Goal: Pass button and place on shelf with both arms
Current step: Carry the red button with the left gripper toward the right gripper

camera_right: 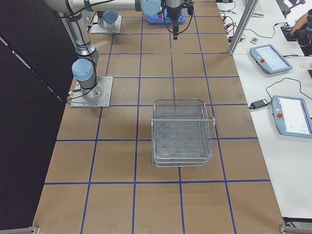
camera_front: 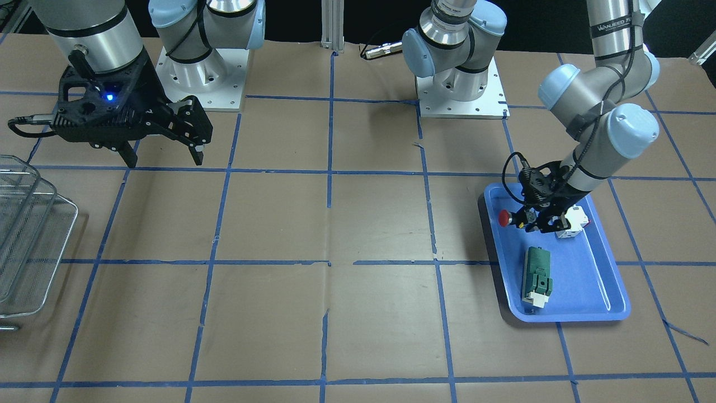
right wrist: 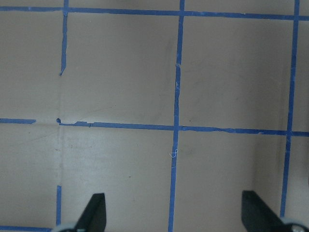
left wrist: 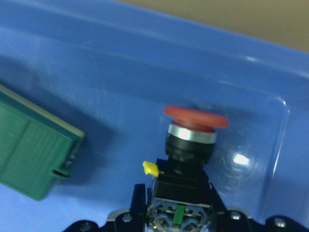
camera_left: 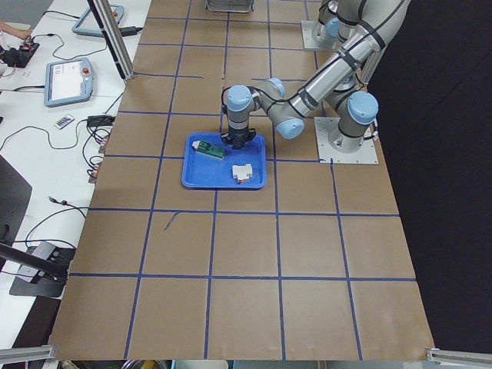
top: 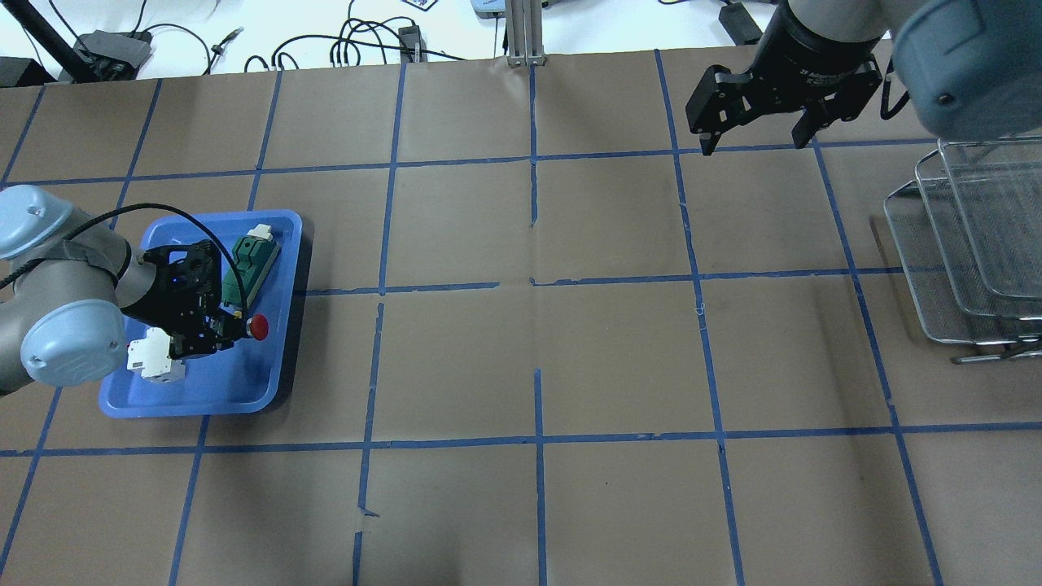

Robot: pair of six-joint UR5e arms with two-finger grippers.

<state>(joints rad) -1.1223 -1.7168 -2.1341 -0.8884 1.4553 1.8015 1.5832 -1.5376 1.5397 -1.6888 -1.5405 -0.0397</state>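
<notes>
The red mushroom-head button (camera_front: 504, 218) has a silver collar and a black body (left wrist: 190, 140). It is held sideways in my left gripper (camera_front: 527, 225), low over the blue tray's inner side. The left gripper (top: 230, 329) is shut on the button's body, and the red head (top: 259, 326) sticks out past the fingers. My right gripper (top: 753, 140) is open and empty. It hangs high over bare table, and its fingertips (right wrist: 96, 209) frame only paper. The wire-mesh shelf (top: 961, 244) stands at the table's left end in the front view (camera_front: 33, 235).
The blue tray (camera_front: 582, 280) also holds a green rectangular module (camera_front: 537, 274) and a white breaker block (camera_front: 575, 223) close beside the left gripper. Brown paper with blue tape lines (top: 537, 285) covers the table between tray and shelf.
</notes>
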